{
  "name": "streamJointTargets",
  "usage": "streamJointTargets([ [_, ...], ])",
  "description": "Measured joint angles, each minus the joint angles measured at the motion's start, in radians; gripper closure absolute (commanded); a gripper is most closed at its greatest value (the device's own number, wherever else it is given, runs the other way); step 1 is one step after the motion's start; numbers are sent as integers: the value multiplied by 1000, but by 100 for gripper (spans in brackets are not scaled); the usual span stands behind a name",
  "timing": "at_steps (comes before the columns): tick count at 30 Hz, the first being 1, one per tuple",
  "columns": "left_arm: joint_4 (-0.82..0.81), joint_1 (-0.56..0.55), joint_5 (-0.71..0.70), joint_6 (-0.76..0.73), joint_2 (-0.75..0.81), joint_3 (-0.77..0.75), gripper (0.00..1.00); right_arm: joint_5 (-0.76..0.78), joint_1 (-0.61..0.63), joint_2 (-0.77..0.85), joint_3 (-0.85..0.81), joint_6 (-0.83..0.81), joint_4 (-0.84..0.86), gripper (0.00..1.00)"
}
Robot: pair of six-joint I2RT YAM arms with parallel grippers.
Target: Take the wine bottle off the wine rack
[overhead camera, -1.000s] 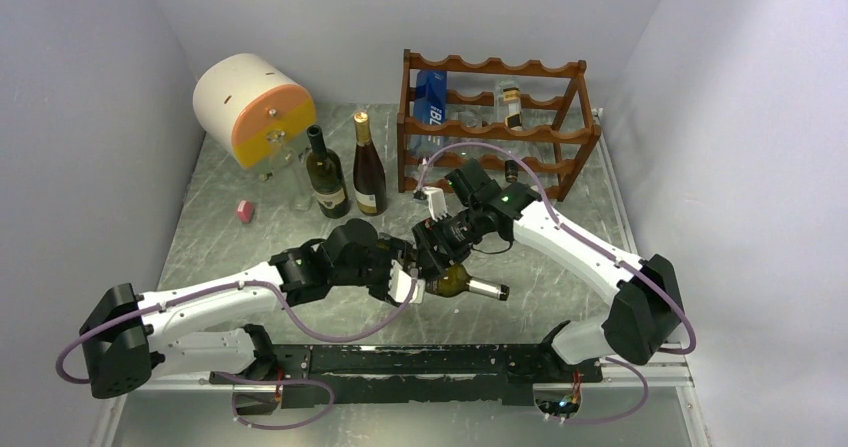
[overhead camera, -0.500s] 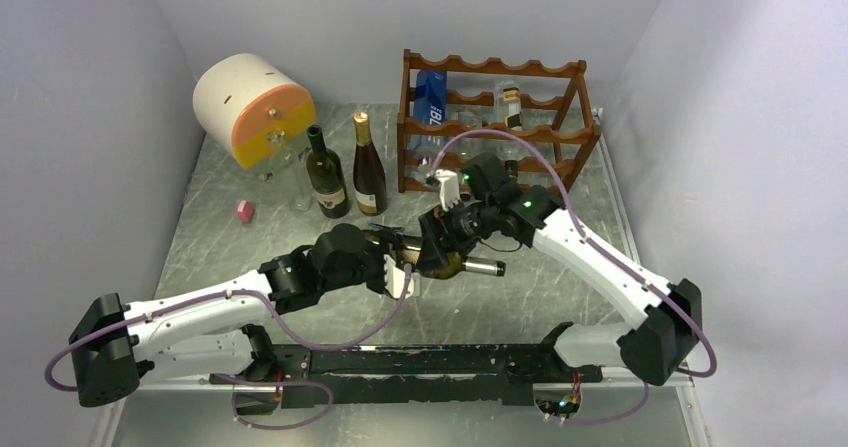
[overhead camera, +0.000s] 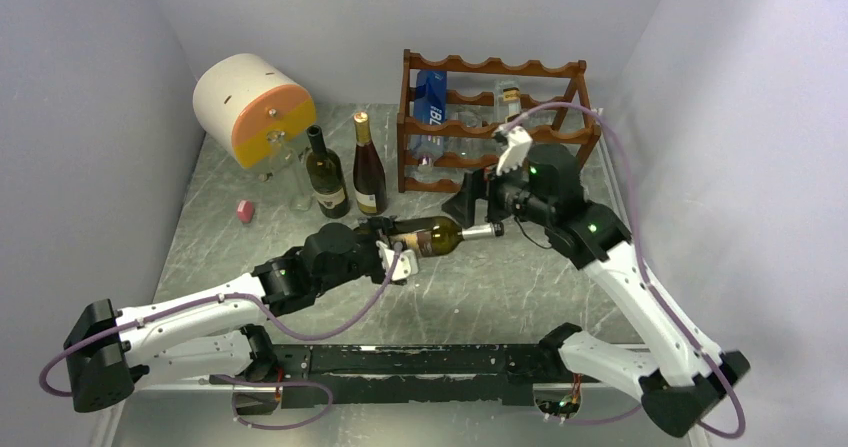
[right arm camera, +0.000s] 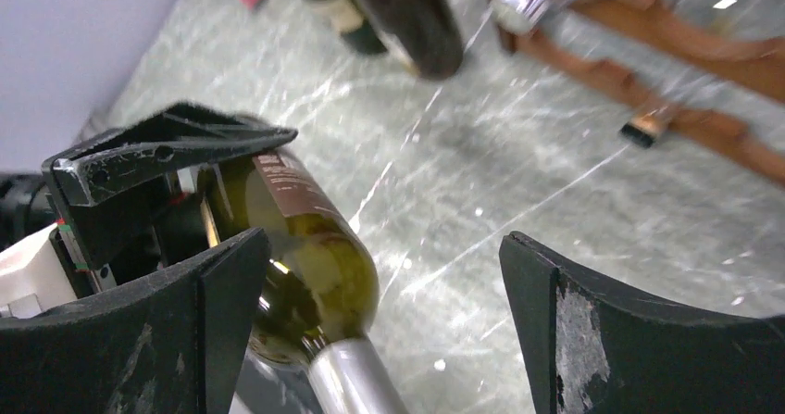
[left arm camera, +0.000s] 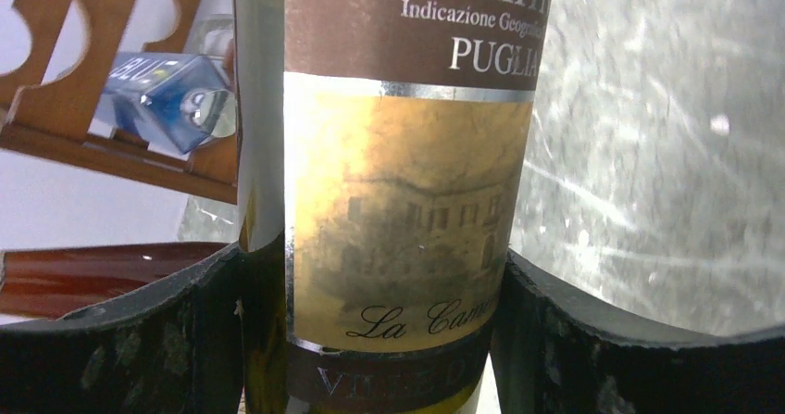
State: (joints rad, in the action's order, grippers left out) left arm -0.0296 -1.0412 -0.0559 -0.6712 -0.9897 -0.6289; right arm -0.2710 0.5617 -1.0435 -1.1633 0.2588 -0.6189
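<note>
Top external: spotting the bottle (overhead camera: 440,235) clear of the rack (overhead camera: 490,117) back at 1 o'clock. Lying sideways in the air over the middle of the table (overhead camera: 520,287), neck toward 3 o'clock. Pinched across the label by the left gripper (overhead camera: 400,245). Over at the neck, seeing the right gripper (overhead camera: 468,207) with jaws spread wide, squeezing nothing.

high rear view over the whole table (overhead camera: 560,267); two close wrist views, both on the wine bottle (overhead camera: 435,237)

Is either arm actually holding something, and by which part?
The left gripper clamps the wine bottle around its labelled body; the right gripper is open, holding nothing.
</note>
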Motion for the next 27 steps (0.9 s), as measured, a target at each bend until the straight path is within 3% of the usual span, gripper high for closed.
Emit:
streamJointTargets([
  [7, -171, 6, -48, 320, 22, 24, 93, 185, -2, 164, 77, 97, 154, 0],
  [12, -309, 2, -64, 504, 33, 135, 93, 201, 0, 203, 127, 122, 241, 0],
  [21, -414, 10, -136, 646, 54, 201, 93, 74, -3, 158, 127, 126, 338, 0],
  [27, -461, 10, -139, 680, 62, 214, 93, -29, -4, 88, 160, 178, 431, 8],
])
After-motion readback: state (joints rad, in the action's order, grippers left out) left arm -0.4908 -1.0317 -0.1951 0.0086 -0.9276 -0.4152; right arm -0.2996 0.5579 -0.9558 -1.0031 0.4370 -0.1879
